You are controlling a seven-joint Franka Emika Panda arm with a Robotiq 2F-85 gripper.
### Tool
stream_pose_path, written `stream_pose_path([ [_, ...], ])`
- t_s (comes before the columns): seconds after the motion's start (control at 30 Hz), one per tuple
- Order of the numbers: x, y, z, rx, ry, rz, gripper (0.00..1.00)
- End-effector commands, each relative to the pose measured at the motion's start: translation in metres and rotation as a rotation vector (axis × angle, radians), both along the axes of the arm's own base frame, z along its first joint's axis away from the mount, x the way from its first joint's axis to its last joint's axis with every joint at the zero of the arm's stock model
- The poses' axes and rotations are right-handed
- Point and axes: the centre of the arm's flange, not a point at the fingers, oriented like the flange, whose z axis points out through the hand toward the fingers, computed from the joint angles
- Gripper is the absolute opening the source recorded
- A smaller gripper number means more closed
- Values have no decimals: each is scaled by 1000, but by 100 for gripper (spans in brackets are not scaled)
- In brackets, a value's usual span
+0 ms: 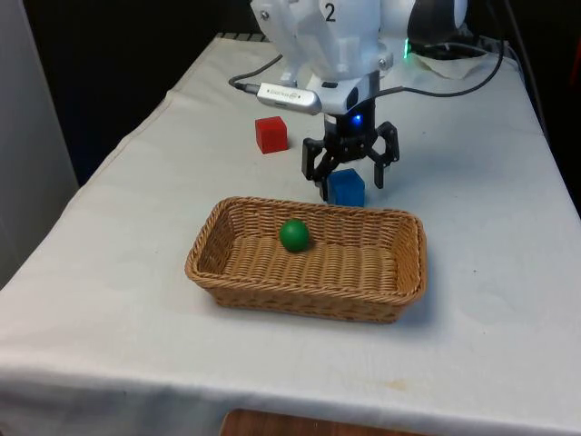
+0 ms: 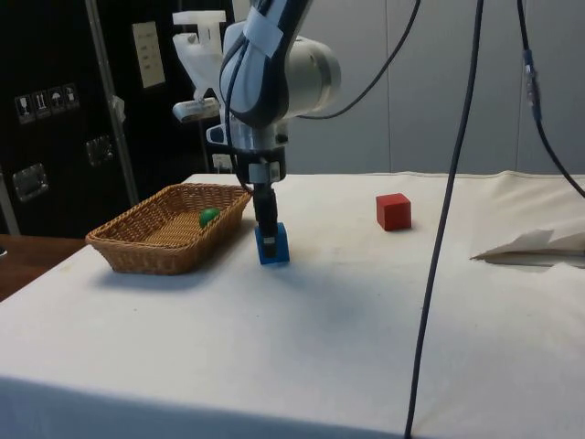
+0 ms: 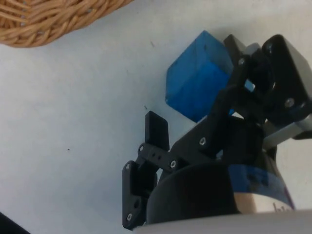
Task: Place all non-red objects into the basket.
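The wicker basket [image 1: 309, 300] lies nearest, just in front of the claw [image 1: 350, 173], with a green ball [image 1: 294, 235] inside it. The arm reaches straight down, claw near the cloth, spread wide around the blue cube [image 1: 346, 187], gripping nothing. One finger [image 3: 157, 130] stands apart from the cube. A red cube [image 1: 270, 134] sits beyond, towards the front view's left.
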Motion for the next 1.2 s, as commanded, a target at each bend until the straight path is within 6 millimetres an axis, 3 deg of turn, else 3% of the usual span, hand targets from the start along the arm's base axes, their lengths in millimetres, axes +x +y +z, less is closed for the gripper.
stream_pose_path([
  [0.0,1,2,-1,9,-13,5,100],
  [0.17,-1,1,-3,6,-9,11,97],
  [0.23,-1,1,-4,6,-8,12,81],
  [0.33,-1,1,-5,-2,7,13,46],
  [0.37,-1,1,-5,5,-6,15,46],
  [0.4,-1,1,-5,5,-6,15,19],
  [0.47,-1,2,-5,5,-7,17,0],
  [0.73,-1,1,-5,4,-6,16,2],
  [0.97,-4,-1,17,9,-8,14,2],
  [1.0,-2,0,10,12,-8,13,2],
  [1.17,-7,-3,37,21,-16,13,2],
])
